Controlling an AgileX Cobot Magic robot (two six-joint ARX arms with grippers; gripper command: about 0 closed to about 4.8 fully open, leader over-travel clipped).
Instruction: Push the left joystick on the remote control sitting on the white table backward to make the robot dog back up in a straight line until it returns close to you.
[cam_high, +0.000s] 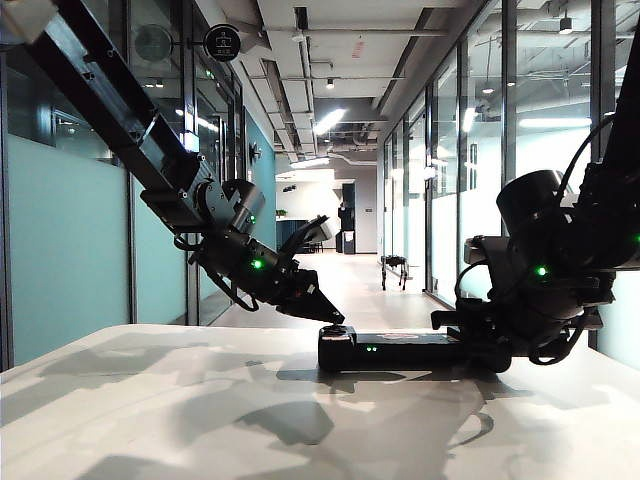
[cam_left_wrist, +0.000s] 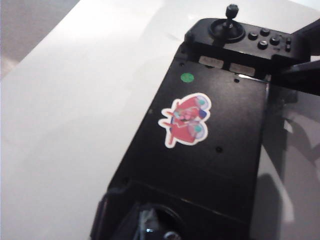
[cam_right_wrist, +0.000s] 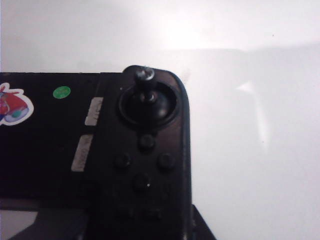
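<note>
Two black jointed arms bend over a wide flat black plastic remote control lying on the smooth matte white counter.

Slanting down from the upper left of the exterior view, the left tool narrows to a tip directly over the controller's left end; the short left joystick sits under it, contact unclear, and the tips are together. Right tool lies low and level against the controller's right end, partly open, though whether its grip is changing cannot be told. Far down the glass-walled corridor stands the small dark four-legged robot dog, tiny and indistinct. A glossy red-and-white sticker marks the controller's middle.
</note>
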